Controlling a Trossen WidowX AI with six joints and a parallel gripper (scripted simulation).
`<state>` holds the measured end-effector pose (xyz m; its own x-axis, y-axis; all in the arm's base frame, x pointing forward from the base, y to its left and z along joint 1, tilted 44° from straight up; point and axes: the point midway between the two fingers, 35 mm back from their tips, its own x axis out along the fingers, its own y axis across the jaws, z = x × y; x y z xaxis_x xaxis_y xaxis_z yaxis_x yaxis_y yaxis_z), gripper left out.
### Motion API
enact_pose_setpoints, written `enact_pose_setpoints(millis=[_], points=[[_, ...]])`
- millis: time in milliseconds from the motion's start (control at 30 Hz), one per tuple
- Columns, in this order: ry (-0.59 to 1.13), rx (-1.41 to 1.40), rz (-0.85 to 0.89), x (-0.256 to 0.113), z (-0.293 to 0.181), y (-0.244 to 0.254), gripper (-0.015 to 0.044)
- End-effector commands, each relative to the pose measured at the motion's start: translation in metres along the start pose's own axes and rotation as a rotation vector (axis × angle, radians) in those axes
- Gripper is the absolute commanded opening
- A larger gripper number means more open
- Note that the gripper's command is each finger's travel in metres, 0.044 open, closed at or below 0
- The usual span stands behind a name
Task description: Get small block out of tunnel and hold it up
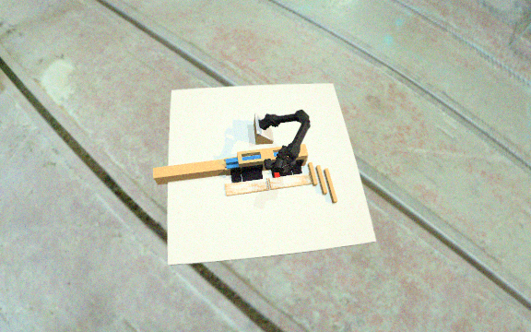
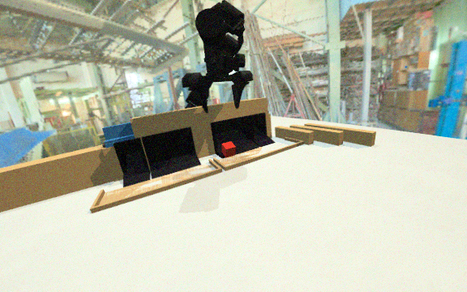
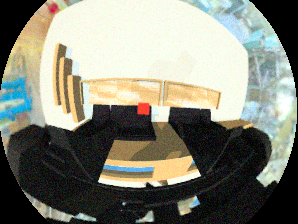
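- Gripper stands open above the tunnel, holding nothing; from top you see its fingers badly.
- Red block is at the dark side opening, below your fingers.
- Near the tunnel's end, you have three rods with narrow gaps.

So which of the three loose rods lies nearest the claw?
The shortest rod, beside the wooden housing. The middle rod and outermost rod are longer and farther from the claw.
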<state>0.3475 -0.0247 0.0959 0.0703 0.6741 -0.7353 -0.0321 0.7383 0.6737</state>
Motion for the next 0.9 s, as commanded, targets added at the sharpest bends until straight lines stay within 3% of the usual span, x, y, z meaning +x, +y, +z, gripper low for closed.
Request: enact_pose_setpoints(millis=[0,867], points=[[0.002,0.005,0.005,0.009,0.000,0.000,0.0440],[0.001,0.005,0.004,0.052,0.003,0.001,0.0440]])
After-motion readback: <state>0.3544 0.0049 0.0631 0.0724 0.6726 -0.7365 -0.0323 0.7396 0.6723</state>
